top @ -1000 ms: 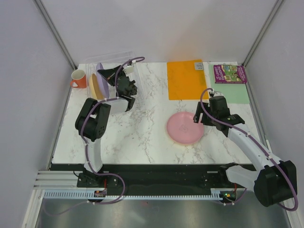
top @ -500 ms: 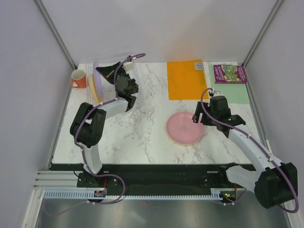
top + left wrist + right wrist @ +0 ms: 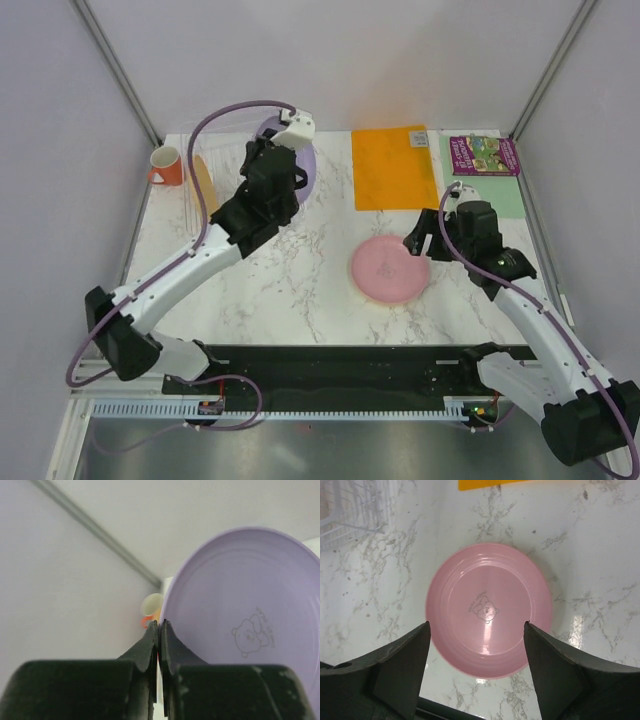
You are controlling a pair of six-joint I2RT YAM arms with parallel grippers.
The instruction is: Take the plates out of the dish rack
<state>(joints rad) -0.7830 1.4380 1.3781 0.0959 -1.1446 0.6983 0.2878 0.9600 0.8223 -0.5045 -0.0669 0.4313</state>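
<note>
Your L gripper (image 3: 159, 625) has lifted the purple plate (image 3: 240, 610) out of the dish rack (image 3: 350, 515). Jaws are pinched tight on its rim, plate right ahead of the fingers. So 2 are out: 1 pink plate (image 3: 488, 609) lies flat below your R gripper (image 3: 476, 628), which is wide open & empty. Yellow-orange plates (image 3: 203, 178) left in rack, can't tell 1 or 2. 1 mug (image 3: 166, 166).

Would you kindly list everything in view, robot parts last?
purple plate: one, lilac, held in left gripper
pink plate: one, pink, on the table
yellow plate: at least one, yellow-orange, in the dish rack
dish rack: one, clear, far left
mug: one, orange, left of rack
mat: one, orange, far centre
book: one, purple, far right
sheet: one, green, under book
table: one, white marble
left gripper: one, black, shut on purple plate
right gripper: one, black, open above pink plate
</note>
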